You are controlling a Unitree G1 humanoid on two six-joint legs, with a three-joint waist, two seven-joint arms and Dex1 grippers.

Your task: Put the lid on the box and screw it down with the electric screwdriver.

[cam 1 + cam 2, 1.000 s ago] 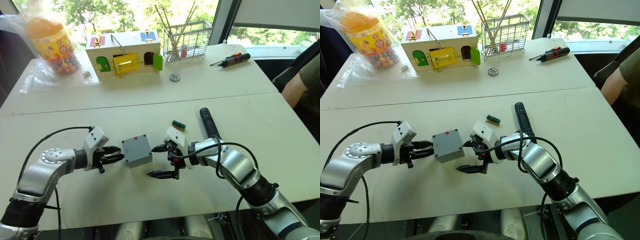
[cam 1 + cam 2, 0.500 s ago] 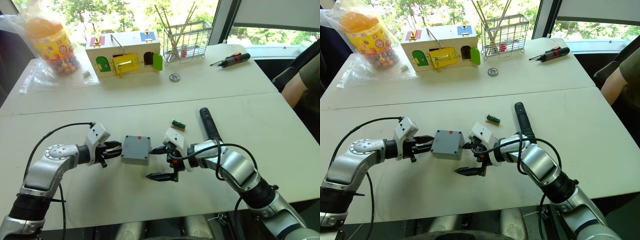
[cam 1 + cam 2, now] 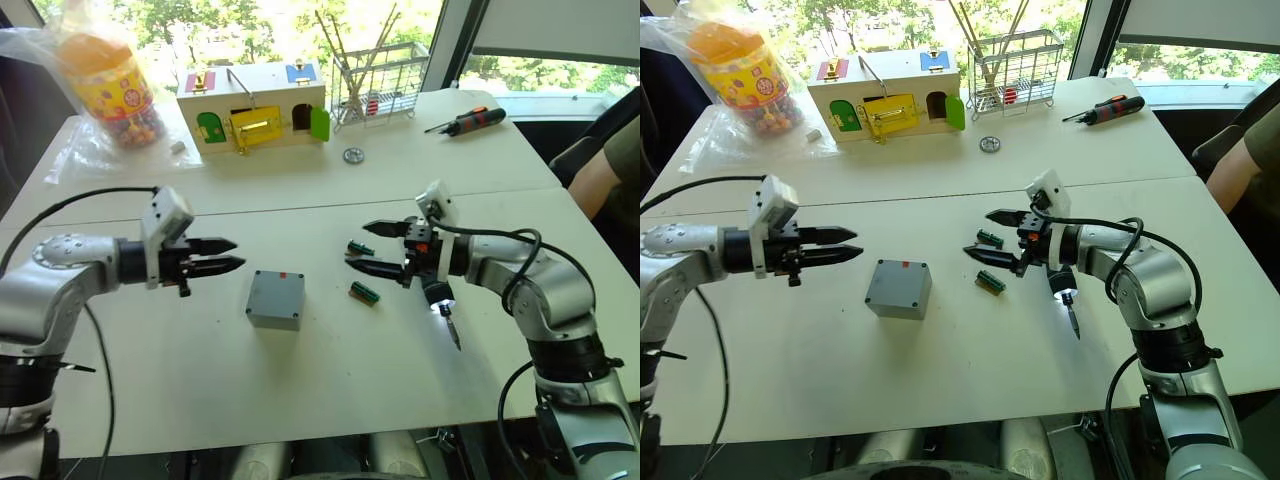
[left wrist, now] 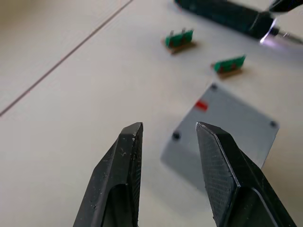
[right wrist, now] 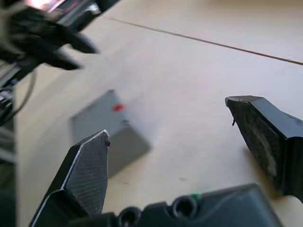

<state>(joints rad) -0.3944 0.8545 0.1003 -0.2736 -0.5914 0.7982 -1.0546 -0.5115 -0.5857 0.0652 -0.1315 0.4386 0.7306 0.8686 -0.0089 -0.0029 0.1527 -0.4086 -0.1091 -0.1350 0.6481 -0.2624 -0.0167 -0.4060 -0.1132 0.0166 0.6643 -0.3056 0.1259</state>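
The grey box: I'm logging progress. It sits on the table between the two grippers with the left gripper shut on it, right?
Not quite. The grey box does sit on the table between the grippers, but the left gripper is open and apart from it, holding nothing. The left eye view shows this.

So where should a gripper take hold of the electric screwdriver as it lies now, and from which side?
Probably around the thick black body of the electric screwdriver, coming down from above with the fingers across its width. It lies flat on the table, its lit tip and thin bit pointing toward the robot, so the bit end should be avoided. The right gripper, open, hovers just beside it and is nearest.
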